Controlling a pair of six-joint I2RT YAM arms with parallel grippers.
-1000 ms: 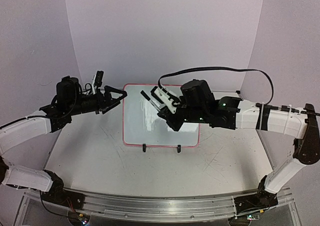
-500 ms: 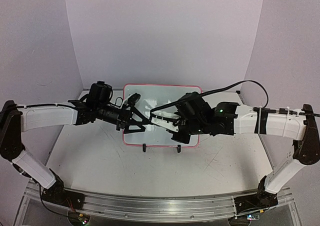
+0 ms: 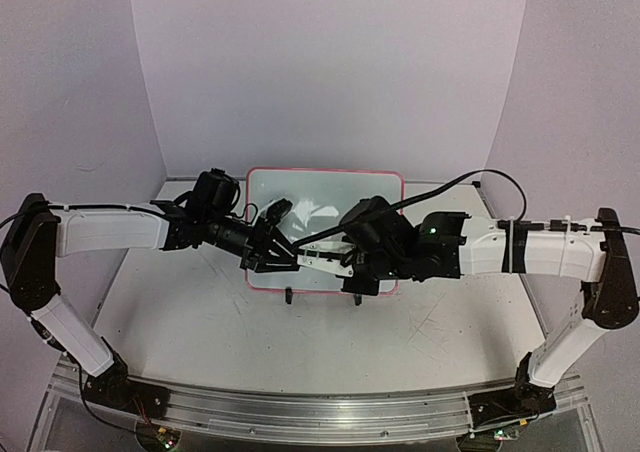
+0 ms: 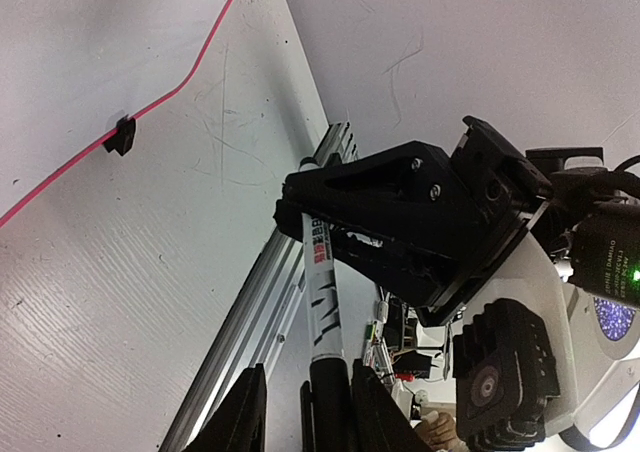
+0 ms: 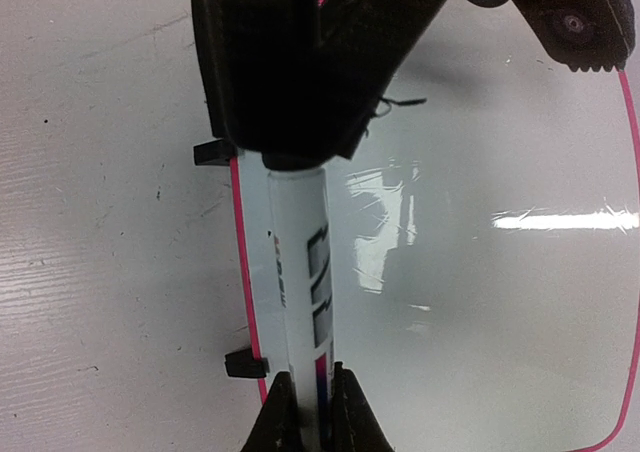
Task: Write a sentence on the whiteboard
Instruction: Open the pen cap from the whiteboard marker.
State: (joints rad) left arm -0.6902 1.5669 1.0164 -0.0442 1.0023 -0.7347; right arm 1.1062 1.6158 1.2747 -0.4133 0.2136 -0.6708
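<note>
Here the whiteboard [image 3: 340, 184] lies flat on the grey table [image 3: 180, 312], toward the back wall, with its black clips [image 3: 290, 295] on the near edge. The two grippers meet low over its near half. The right gripper [image 5: 312, 417] pinches the white barrel of a marker [image 5: 295, 272]. The left gripper [image 4: 310, 397] sits around the marker's black end, fingers close on both sides. Whether they press it, I cannot tell.
</note>
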